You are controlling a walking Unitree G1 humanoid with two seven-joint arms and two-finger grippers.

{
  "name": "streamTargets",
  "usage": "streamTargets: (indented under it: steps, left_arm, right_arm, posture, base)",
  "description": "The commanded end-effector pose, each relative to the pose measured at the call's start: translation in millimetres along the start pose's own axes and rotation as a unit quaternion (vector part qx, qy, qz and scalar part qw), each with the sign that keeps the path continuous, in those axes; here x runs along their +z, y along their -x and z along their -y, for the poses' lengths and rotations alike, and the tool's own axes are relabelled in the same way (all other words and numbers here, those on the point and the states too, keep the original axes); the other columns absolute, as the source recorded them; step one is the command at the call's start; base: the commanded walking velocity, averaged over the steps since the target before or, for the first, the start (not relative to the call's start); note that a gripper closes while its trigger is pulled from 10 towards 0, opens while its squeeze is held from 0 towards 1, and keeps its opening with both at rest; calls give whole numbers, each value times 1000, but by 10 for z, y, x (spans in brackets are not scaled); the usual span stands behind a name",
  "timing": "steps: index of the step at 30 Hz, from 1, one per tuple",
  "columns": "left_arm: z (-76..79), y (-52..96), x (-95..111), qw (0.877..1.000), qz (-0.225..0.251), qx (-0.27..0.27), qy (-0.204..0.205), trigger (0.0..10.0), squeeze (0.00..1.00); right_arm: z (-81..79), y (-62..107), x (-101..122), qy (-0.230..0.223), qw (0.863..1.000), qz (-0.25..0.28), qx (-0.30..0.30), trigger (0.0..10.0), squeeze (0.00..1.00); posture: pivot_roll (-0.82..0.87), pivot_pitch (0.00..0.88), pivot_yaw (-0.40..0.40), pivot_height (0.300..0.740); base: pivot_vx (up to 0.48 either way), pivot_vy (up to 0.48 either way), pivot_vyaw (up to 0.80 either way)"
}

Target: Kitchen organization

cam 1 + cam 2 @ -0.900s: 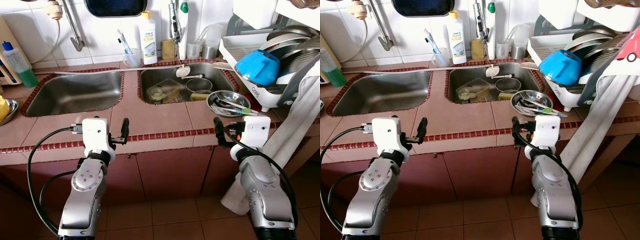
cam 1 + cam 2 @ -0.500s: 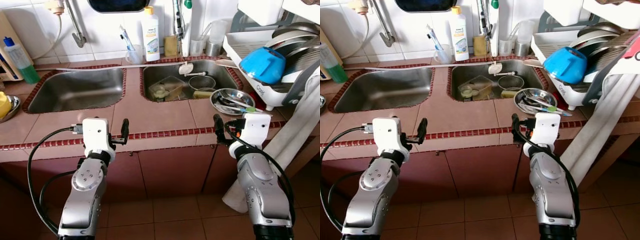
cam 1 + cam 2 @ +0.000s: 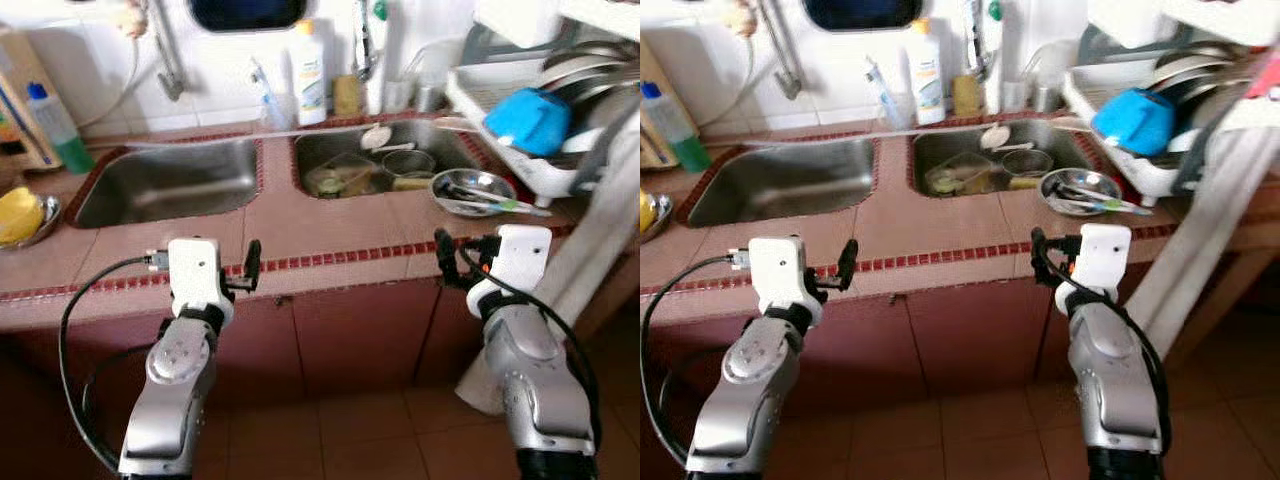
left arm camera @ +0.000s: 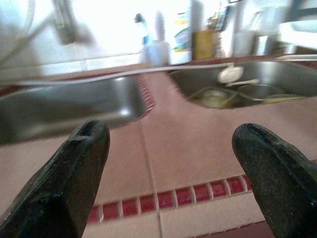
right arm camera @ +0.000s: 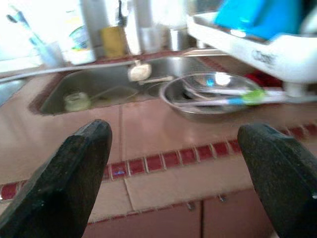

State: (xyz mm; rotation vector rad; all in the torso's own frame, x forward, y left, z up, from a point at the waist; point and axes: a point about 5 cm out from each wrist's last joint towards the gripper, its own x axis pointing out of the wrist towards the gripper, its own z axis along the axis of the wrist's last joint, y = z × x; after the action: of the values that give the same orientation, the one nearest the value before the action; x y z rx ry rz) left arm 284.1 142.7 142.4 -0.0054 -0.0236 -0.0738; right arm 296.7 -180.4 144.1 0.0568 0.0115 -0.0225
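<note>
My left gripper point(image 3: 250, 265) is held open in front of the tiled counter edge point(image 3: 330, 262), below the empty left sink basin point(image 3: 170, 182). My right gripper point(image 3: 444, 260) is open too, just short of the counter edge, near a steel bowl point(image 3: 470, 190) that holds utensils, one with a green handle. In the right wrist view this steel bowl point(image 5: 218, 91) lies ahead between the fingers point(image 5: 79, 168). The right sink basin point(image 3: 375, 165) holds a glass container, a strainer and a small jar. Neither gripper holds anything.
A white dish rack point(image 3: 520, 150) with a blue bowl point(image 3: 535, 120) and plates stands at the counter's right end. A soap bottle point(image 3: 310, 88), a toothbrush cup and taps line the wall. A green bottle point(image 3: 55, 125) and a yellow object in a bowl point(image 3: 22, 218) sit left. White cloth point(image 3: 590, 260) hangs right.
The whole picture has shifted and blurred: the camera has moved, showing more of the counter's left end. Both arms keep their pose and both grippers stay open.
</note>
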Motion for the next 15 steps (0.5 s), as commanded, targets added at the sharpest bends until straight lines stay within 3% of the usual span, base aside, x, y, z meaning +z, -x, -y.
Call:
streamTargets:
  steps: [1, 15]
  left_arm:
    - [-76, 8, -1, 1000, -4, 14, -6, 10000, 0]
    - [-76, 6, -28, 1000, -7, 17, -9, 10000, 0]
  right_arm:
    - [-94, -19, 55, -8, 1000, 9, 14, 10000, 0]
    - [-88, -33, 86, 18, 999, 18, 19, 10000, 0]
  posture:
    - [-38, 24, 87, 740]
    - [-35, 21, 83, 740]
  base:
    - [0, 337, 0]
    - [0, 375, 0]
